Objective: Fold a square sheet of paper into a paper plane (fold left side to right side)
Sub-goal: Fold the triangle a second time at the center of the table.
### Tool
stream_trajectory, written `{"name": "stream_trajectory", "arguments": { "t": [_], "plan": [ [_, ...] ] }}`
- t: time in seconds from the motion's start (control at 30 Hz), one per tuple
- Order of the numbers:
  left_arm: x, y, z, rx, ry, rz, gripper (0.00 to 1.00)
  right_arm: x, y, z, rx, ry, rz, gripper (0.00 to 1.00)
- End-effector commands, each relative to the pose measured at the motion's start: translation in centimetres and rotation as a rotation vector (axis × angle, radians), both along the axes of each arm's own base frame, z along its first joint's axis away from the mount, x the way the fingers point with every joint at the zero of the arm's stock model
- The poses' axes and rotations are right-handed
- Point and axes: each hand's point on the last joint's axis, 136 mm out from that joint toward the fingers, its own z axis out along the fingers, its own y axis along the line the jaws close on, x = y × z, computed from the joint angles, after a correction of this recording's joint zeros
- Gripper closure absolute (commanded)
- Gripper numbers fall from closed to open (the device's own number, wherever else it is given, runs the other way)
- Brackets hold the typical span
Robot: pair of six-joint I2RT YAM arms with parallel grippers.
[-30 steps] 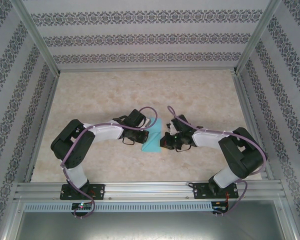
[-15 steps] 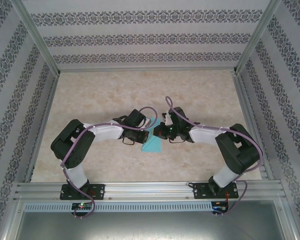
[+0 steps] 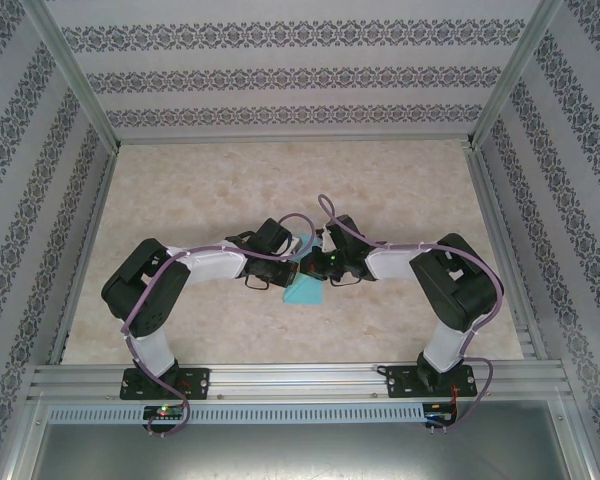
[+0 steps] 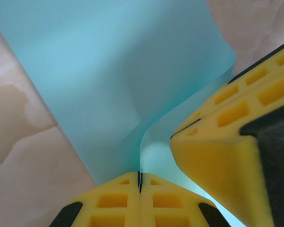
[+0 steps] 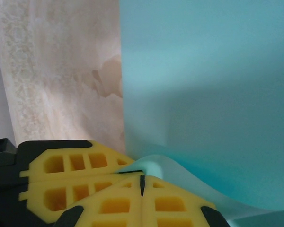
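In middle of marbled beige table [image 3: 180, 190], away from patterned walls [image 3: 280, 75], L gripper [image 4: 139, 178] & R gripper [image 5: 142, 183] each pinch turquoise sheet [image 4: 113, 71], jaws tight.

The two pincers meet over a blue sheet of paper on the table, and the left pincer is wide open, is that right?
No. The left pincer is shut, not wide open: the left wrist view shows its yellow fingers pressed together on the sheet of paper. The rest holds: it meets the right pincer over the paper on the table.
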Motion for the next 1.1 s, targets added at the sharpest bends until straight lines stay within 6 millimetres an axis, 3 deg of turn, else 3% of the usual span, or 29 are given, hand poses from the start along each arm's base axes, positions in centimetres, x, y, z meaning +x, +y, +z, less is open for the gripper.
{"name": "stream_trajectory", "arguments": {
  "t": [0.0,0.83,0.97,1.07],
  "plan": [
    [-0.2,1.0,-1.0,0.056,0.005,0.002,1.00,-0.2,0.3,-0.4,-0.015,0.000,0.013,1.00],
    [0.0,0.9,-0.8,0.066,-0.003,0.006,1.00,-2.0,-2.7,-3.5,-0.176,0.044,0.017,1.00],
    [0.1,0.8,0.0,0.051,-0.013,0.016,0.92,-2.4,-3.0,-4.1,-0.191,0.066,0.016,1.00],
    [0.4,0.9,1.6,0.035,-0.047,0.039,0.85,-2.6,-3.2,-4.3,-0.200,0.076,0.018,1.00]
  ]
}}
